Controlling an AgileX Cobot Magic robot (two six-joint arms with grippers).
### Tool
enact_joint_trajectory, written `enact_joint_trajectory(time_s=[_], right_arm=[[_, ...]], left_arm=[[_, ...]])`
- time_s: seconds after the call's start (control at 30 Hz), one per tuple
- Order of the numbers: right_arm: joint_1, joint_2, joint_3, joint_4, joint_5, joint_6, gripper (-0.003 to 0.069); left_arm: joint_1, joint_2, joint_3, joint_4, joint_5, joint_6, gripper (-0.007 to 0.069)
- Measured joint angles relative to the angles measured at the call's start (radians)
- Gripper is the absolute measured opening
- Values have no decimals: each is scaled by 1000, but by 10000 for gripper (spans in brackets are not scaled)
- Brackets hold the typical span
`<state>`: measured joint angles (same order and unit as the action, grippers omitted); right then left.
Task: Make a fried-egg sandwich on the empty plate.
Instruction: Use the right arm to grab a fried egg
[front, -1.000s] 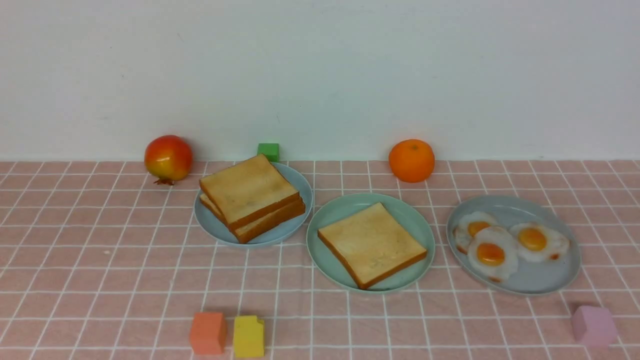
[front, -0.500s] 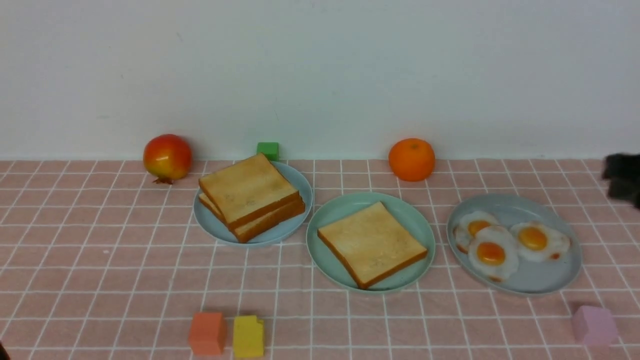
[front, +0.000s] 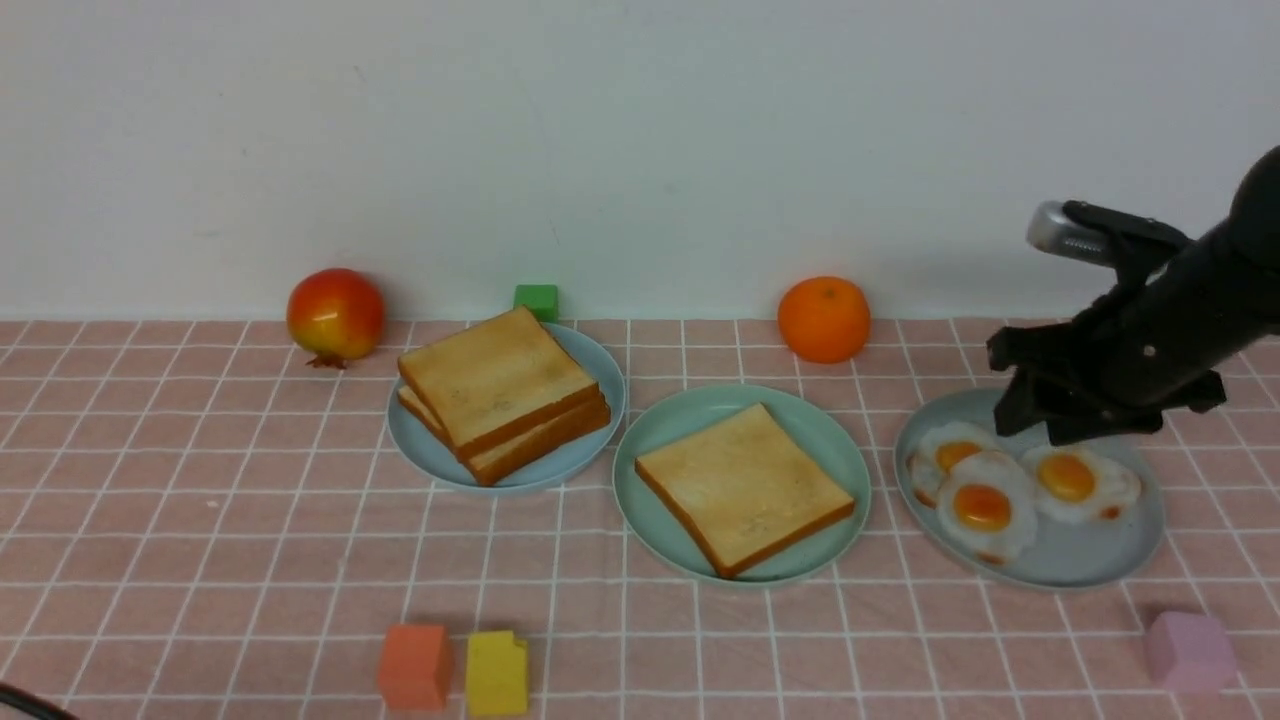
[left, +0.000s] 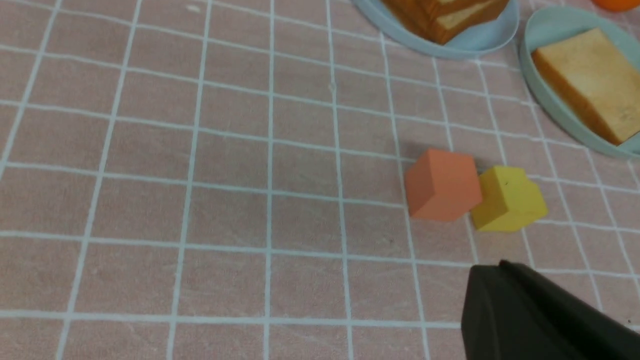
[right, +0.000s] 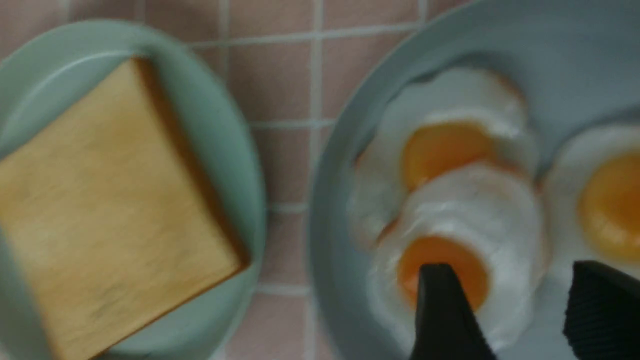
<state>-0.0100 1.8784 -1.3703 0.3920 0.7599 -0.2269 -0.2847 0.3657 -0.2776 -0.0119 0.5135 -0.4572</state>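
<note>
The mint-green plate (front: 700, 402) in the middle carries one toast slice (front: 742, 487). Three fried eggs lie overlapping on a blue-grey plate (front: 1100, 565) at the right; the front egg (front: 983, 508) lies on top. My right gripper (front: 1050, 425) hovers open just above that plate's far side. In the right wrist view one finger is over the front egg's yolk and the other to the right of that egg, with nothing held. My left gripper (left: 492, 272) is shut and empty, low over the cloth near the front left. Two more toast slices (front: 500, 385) are stacked on another blue-grey plate (front: 420, 455).
A red-yellow fruit (front: 335, 315), a green cube (front: 536, 300) and an orange (front: 823, 320) stand along the back wall. An orange block (front: 415, 665) and a yellow block (front: 497, 672) sit near the front, left of centre. A pink block (front: 1187, 650) is at the front right.
My right arm has come in from the right edge and now hangs over the egg plate. The plates, toast and eggs have not moved.
</note>
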Motion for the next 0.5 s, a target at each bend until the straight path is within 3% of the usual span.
enact_joint_trajectory(time_s=[0.13, 0.33, 0.5], right_arm=[[-50, 67, -50, 32, 40, -74, 382], [-92, 136, -59, 183, 58, -229, 368], [-91, 175, -59, 219, 60, -259, 367]], left_arm=[[0, 5, 0, -1, -3, 0, 13], [0, 7, 0, 0, -6, -1, 13], [0, 7, 0, 0, -6, -1, 13]])
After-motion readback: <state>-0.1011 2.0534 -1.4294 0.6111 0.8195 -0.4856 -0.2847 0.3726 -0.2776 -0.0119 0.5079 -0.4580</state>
